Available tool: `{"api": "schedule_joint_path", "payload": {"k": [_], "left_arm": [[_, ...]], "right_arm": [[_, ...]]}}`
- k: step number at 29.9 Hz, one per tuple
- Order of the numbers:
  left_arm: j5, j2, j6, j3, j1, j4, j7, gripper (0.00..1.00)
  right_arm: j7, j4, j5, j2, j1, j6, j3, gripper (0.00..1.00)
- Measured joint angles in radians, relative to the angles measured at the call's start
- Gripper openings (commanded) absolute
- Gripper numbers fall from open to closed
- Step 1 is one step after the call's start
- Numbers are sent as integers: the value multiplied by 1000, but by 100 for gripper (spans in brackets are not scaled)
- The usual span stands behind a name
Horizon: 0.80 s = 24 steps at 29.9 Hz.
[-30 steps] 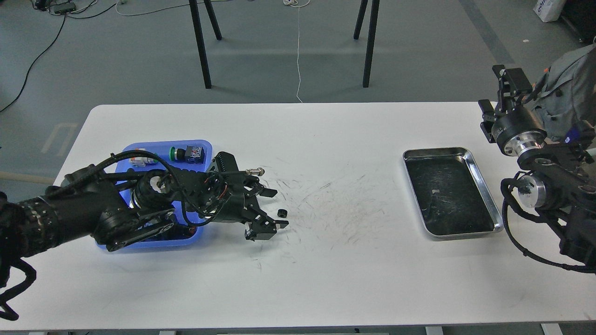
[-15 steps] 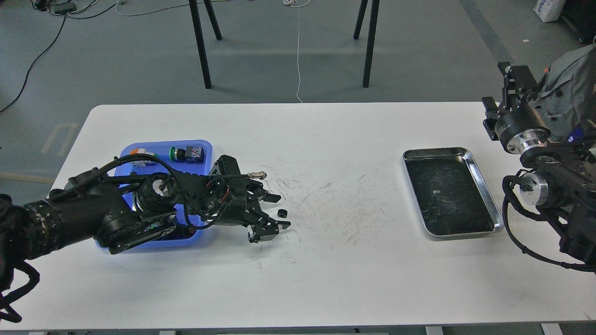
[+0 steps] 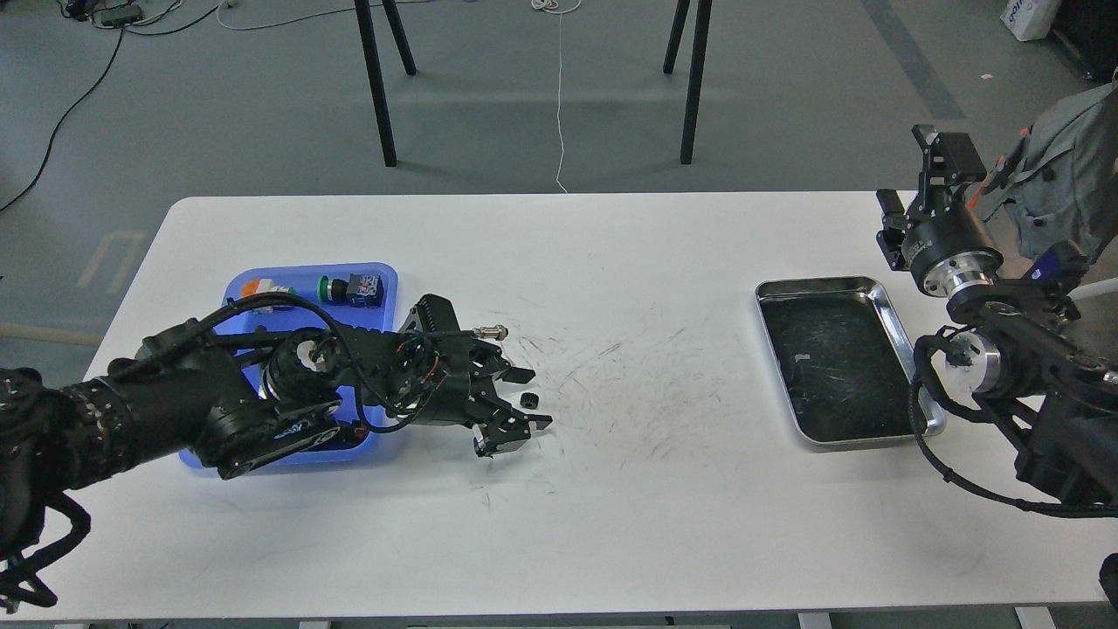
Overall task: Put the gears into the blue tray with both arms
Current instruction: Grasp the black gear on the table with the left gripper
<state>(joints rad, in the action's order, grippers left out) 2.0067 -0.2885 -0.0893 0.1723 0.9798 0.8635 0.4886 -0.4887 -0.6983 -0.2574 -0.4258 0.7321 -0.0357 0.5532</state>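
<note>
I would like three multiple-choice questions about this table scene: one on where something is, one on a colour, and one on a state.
1. Where is the gear?
A. in the blue tray
B. on the table between the left tool's fingers
C. in the silver tray

2. What colour is the tray under the left arm?
A. blue
B. red
C. silver

3. What is the state of the left tool?
A. shut on the gear
B. open
C. out of view

Answers:
1. B: the small black wheel lies on the white table, in the gap between the two fingers, outside both trays.
2. A: the blue tray shows beneath the arm; the silver tray sits far right.
3. B: its fingers are spread, one on each side of the gear, with space visible.
</note>
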Motion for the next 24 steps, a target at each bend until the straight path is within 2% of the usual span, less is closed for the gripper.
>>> {"api": "schedule_joint_path", "payload": {"k": [13,24], "left_arm": [[1,22,-15,2,-5,-64,0,55],[2,24,-17,3,-21,-69,0,48]], "right_arm": [[0,-28,-2,-17,-9,-1,-3,95],[0,-29,-6,-18,-15,-1,-6,95]]}}
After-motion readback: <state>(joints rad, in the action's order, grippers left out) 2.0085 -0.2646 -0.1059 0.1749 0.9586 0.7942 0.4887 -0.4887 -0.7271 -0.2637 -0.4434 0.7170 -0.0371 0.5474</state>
